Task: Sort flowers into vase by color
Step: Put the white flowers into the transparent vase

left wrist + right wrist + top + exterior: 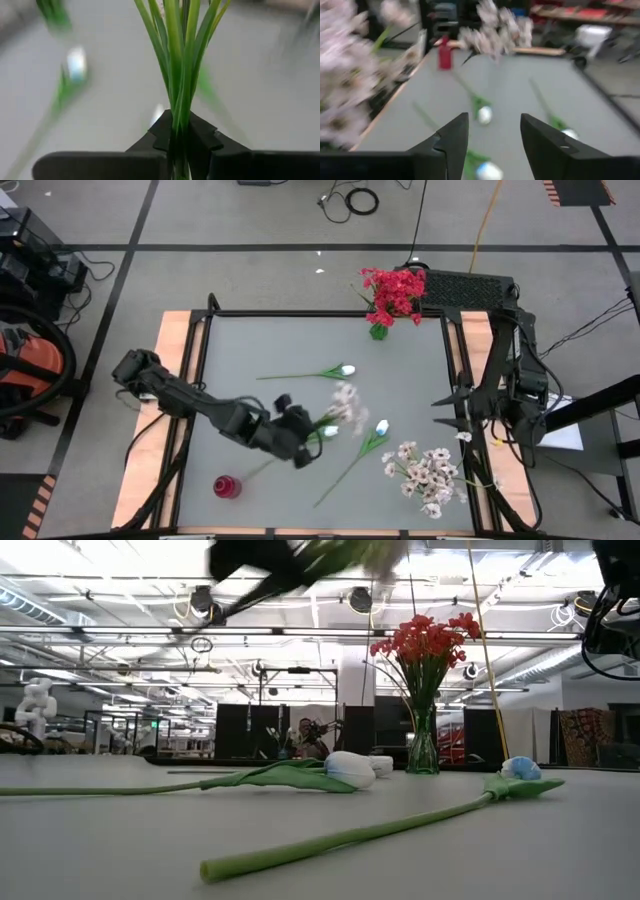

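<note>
Left gripper point(312, 432): out over the middle of the table, a little toward the near edge, its fingers point(200, 137) pinched tight on a bunch of thin green stems; this is the pale pink spray point(345, 408), whose blossoms stand just beyond the fingertips.

Right gripper point(492, 135): held at the right edge of the table by the frame, jaws standing apart with nothing between them.

Red flowers point(392, 295): upright in a green glass vase point(422, 752) at the far edge of the table, right of centre.

Pink-white bunch point(428, 475): a full cluster at the near right corner; from here I cannot tell what it stands in.

Small red vase point(226, 486): near the front left of the table, close to the stem end of a white tulip.

White tulip buds: one point(345, 370) lies flat in the middle toward the far side, stem pointing left; another point(381, 427) lies right of the left gripper, its stem running toward the near edge; a third point(328, 431) shows just beside the left gripper's fingers.

Table point(250, 340): grey top with a wooden border.
</note>
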